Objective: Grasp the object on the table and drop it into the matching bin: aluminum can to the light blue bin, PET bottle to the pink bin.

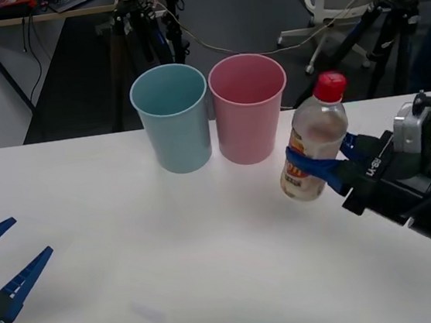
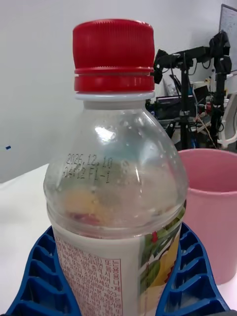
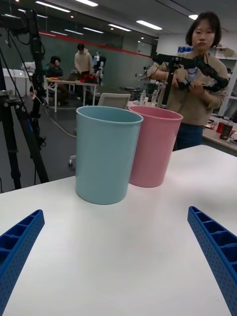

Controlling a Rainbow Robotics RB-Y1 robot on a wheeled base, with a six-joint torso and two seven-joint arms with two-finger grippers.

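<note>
My right gripper (image 1: 317, 167) is shut on the PET bottle (image 1: 314, 141), a small clear bottle with a red cap and an orange-and-white label. It holds the bottle upright above the white table (image 1: 171, 252), just right of the pink bin (image 1: 250, 117). In the right wrist view the blue fingers (image 2: 37, 276) clamp the PET bottle (image 2: 116, 197) at its label, with the pink bin (image 2: 215, 197) close behind. The light blue bin (image 1: 174, 127) stands touching the pink one on its left. My left gripper (image 1: 1, 264) rests open at the table's left front, facing the light blue bin (image 3: 106, 153) and the pink bin (image 3: 153, 145).
Tripods, cables and an office chair stand on the floor beyond the table's far edge. The white tabletop stretches bare in front of both bins and between my arms.
</note>
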